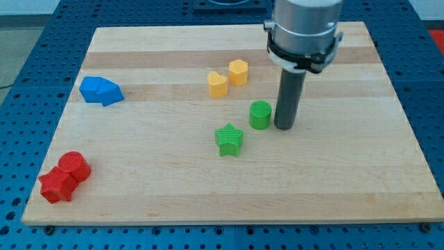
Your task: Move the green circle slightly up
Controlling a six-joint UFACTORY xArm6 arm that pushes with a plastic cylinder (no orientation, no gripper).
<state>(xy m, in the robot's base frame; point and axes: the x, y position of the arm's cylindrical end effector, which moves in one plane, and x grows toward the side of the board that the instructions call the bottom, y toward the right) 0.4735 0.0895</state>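
Note:
The green circle (260,114) is a short green cylinder standing right of the board's middle. My tip (284,127) is on the board just to the right of it, a narrow gap apart, at about the height of its lower edge. The dark rod rises from there to the grey arm at the view's top. A green star (229,139) lies below and to the left of the green circle.
A yellow heart-like block (218,84) and a yellow hexagon (238,72) sit above and left of the green circle. Blue blocks (101,91) lie at the left. A red cylinder (74,167) and red star (57,186) sit at the bottom left. The wooden board (347,180) rests on a blue table.

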